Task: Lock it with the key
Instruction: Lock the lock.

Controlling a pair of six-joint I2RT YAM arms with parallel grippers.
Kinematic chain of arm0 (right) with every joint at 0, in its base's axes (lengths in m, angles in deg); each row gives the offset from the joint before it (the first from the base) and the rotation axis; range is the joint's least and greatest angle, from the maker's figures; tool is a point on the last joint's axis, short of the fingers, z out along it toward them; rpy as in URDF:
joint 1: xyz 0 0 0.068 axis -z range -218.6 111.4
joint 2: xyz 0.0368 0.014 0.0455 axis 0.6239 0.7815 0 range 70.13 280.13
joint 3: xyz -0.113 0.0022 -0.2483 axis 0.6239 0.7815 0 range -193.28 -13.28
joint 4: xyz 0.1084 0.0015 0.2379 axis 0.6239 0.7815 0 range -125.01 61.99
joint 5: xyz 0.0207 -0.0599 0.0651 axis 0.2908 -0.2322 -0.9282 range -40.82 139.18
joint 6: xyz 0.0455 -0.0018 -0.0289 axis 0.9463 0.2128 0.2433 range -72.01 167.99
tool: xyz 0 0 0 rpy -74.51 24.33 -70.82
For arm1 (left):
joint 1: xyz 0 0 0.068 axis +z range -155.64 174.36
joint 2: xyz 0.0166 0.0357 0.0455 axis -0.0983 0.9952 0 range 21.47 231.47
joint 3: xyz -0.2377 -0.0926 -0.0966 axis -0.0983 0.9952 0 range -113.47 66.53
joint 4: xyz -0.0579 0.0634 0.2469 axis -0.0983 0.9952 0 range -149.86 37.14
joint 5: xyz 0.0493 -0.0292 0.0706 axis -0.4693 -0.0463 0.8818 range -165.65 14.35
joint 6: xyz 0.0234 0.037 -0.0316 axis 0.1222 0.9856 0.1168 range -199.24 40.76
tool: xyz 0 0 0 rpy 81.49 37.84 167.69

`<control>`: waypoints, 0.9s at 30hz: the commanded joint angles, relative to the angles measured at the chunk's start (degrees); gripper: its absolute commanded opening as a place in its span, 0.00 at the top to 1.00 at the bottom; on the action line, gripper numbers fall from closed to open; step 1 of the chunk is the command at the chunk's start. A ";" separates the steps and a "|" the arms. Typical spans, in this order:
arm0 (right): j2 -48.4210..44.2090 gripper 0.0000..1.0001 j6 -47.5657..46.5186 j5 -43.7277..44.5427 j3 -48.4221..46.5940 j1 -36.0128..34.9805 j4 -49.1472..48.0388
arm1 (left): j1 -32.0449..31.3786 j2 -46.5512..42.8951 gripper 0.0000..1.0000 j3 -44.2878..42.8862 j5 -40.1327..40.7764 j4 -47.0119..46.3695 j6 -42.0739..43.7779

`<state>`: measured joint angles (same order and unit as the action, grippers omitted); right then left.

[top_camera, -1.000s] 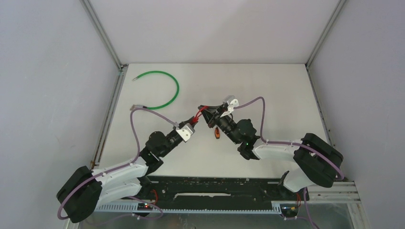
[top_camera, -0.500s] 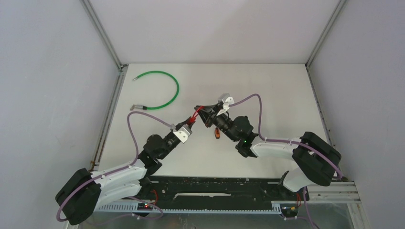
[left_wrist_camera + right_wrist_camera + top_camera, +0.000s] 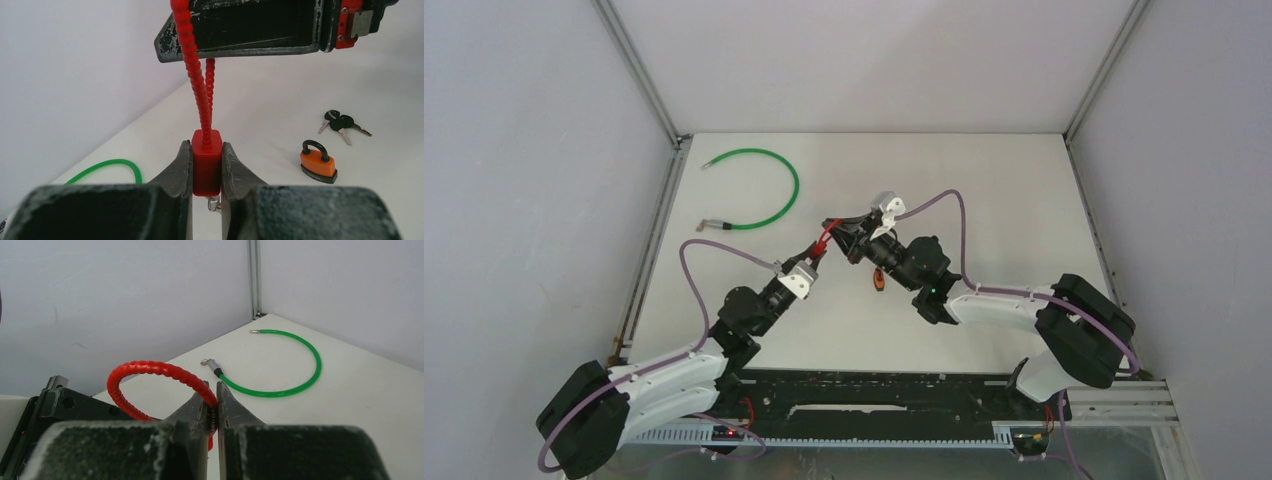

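A: State of left fingers point(image 3: 184, 161)?
B: Clamped on red lock body point(image 3: 206, 167), held above desk point(image 3: 280, 100). The right fingers point(image 3: 199, 412) pinch its red cable point(image 3: 150, 369).
A: And the keys point(image 3: 340, 122)?
B: On desk near orange padlock point(image 3: 318, 161), untouched. Metal bit under the body, maybe a key, too hidden.
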<state>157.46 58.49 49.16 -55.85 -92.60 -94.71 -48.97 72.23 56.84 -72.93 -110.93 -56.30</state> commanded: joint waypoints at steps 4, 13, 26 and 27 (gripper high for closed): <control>1.05 1.00 -1.80 -4.91 -2.54 -1.19 4.68 | -0.18 -1.82 1.00 -0.92 -1.56 -4.17 -0.97; 1.45 1.00 -3.95 -7.42 -3.78 -1.62 7.04 | -0.71 -3.37 1.00 -1.12 -1.23 -3.60 -1.04; 1.51 1.00 -5.88 -7.84 -4.72 -2.09 9.27 | -1.32 -6.28 1.00 -1.57 -0.17 -4.38 -2.23; 1.21 1.00 -6.16 -7.55 -4.72 -2.11 9.63 | -1.32 -6.59 1.00 -1.73 -0.25 -4.35 -2.77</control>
<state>157.77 53.12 44.81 -59.76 -92.91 -90.25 -49.47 67.97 56.84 -72.17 -107.50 -57.02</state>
